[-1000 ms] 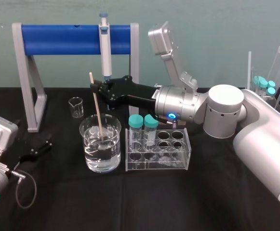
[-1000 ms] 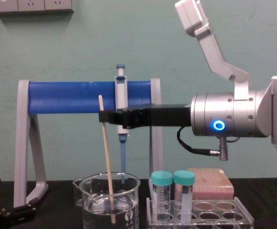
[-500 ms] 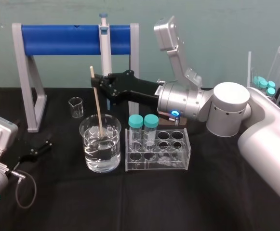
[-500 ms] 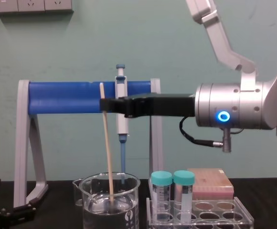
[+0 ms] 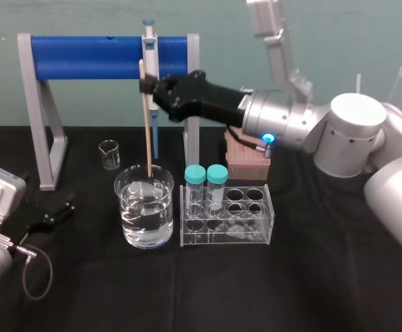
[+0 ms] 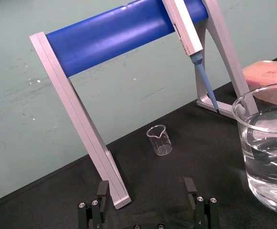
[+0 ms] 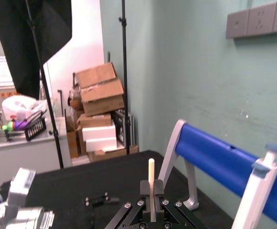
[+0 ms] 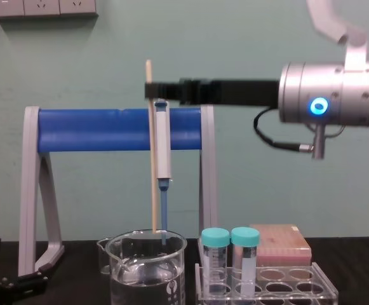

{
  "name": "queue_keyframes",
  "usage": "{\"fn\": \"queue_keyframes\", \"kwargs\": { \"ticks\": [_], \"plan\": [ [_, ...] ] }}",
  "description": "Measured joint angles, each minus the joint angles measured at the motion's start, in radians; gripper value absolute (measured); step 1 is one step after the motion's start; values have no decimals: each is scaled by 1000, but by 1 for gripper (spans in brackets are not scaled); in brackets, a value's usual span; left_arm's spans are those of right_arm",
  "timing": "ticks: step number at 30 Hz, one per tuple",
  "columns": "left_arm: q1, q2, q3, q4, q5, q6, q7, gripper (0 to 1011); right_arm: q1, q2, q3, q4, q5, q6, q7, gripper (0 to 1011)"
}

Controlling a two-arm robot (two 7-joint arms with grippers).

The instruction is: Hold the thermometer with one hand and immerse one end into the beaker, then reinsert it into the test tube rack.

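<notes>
Right pincer (image 5: 147, 84) clamped near thermometer (image 5: 146, 128) top, rod upright, tip hanging at beaker (image 5: 128, 221) rim. Clear the rim first, keep vertical, then over a free rack (image 5: 245, 232) hole, lower straight. Left pincer (image 5: 54, 211) spread, idle on table (image 5: 311, 290).

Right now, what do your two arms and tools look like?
Right arm: silver-white rounded shells, silver cylindrical wrist with a glowing blue ring and a thin black cable; right tool long and black. Left arm: grey-white boxy housing, green light, grey cable; left tool black.
</notes>
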Motion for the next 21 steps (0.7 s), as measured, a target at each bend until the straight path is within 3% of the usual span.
{"fn": "queue_keyframes", "kwargs": {
  "ticks": [9,15,21],
  "plan": [
    [0,0,0,0,0,0,0,1004,-4,59,35,-100,47,44,-37,55],
    [0,0,0,0,0,0,0,1004,-45,134,74,-224,88,106,-93,55],
    [0,0,0,0,0,0,0,1004,-128,224,128,-368,133,169,-191,55]
  ]
}}
